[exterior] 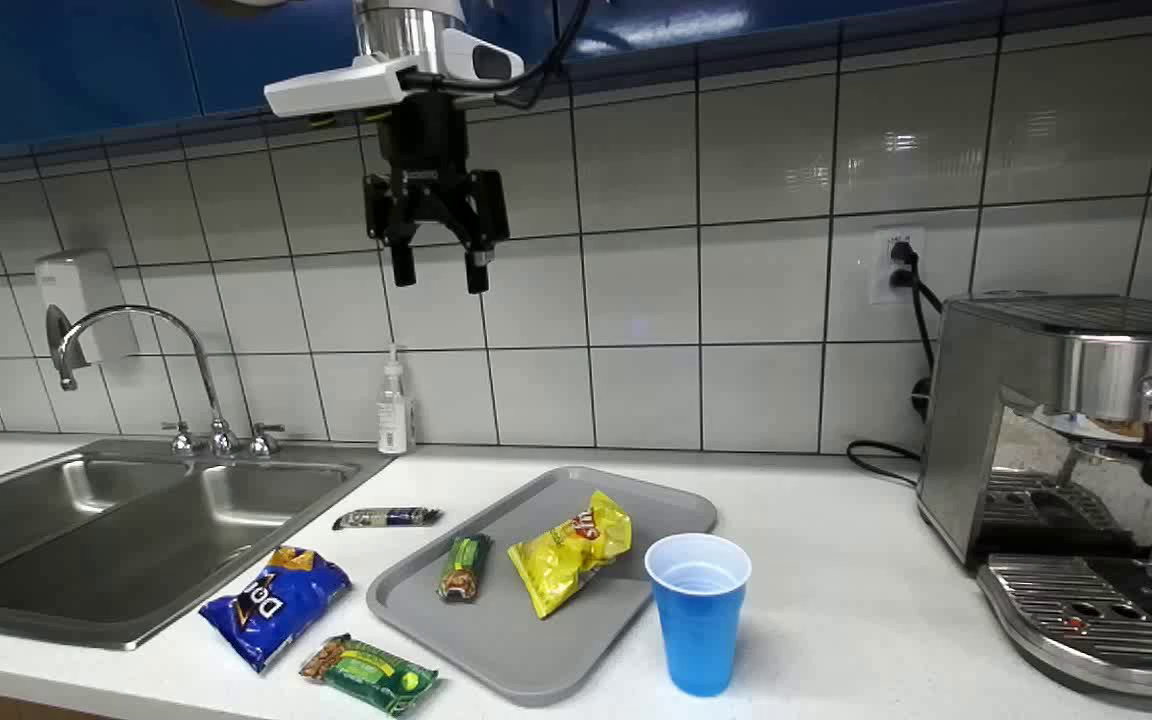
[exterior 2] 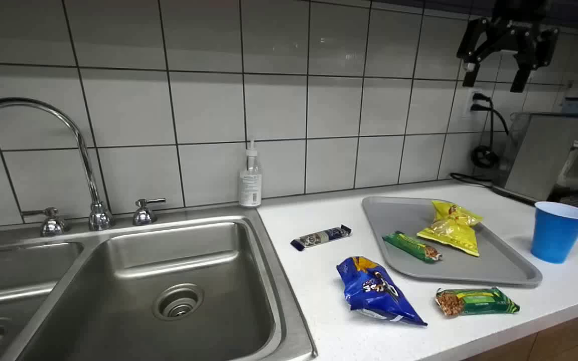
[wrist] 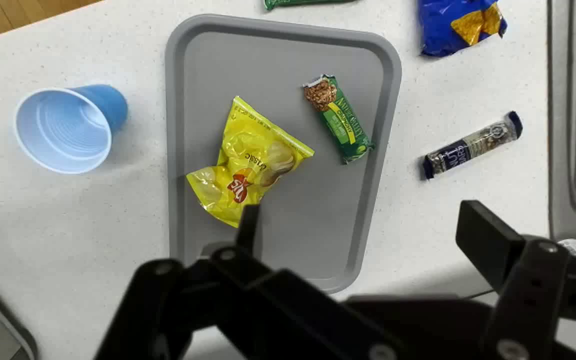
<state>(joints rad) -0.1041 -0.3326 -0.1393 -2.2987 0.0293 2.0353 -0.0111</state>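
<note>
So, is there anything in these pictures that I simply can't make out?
Blue chip bag: cut off by the wrist view's top edge.
Loose green bar: only a strip shows in the wrist view; same edge.
Gray tray: in the wrist view, the pincer hides its lower left corner.
Coffee machine: cut off by the right edge in both exterior views.
Soap bottle: fine label print too small in both exterior views.
</note>
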